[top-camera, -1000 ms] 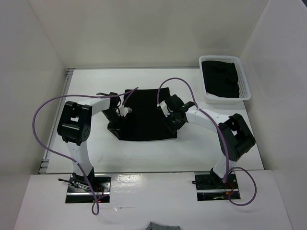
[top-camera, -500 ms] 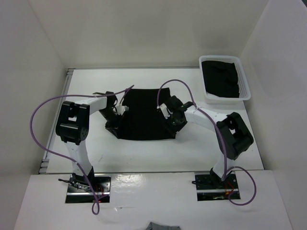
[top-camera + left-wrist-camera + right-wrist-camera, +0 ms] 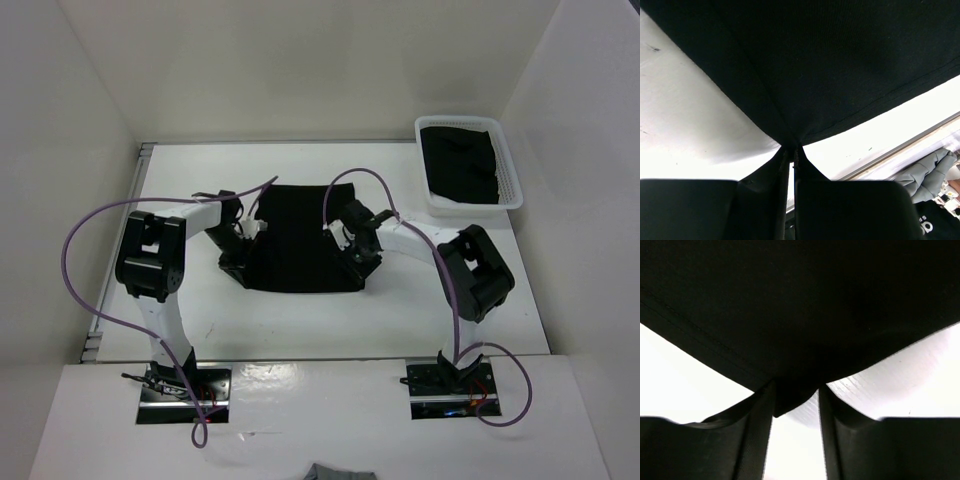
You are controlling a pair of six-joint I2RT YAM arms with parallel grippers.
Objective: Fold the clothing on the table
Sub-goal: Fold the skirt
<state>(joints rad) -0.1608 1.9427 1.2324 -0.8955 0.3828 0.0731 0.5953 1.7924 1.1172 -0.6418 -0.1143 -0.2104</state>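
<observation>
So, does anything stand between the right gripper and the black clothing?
Nothing visible does. A corner of the clothing hangs between the open jaws of the right gripper, and only the white table shows behind it.

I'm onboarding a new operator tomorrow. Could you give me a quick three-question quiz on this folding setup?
1. True or false: the basket stands at the far right corner of the table.
2. Which claw is pinched shut on the spread garment? A left, B right, C neither.
3. Fill in: the cloth in the basket is ____.
Key: 1 true; 2 A, the left claw; 3 black.
</observation>
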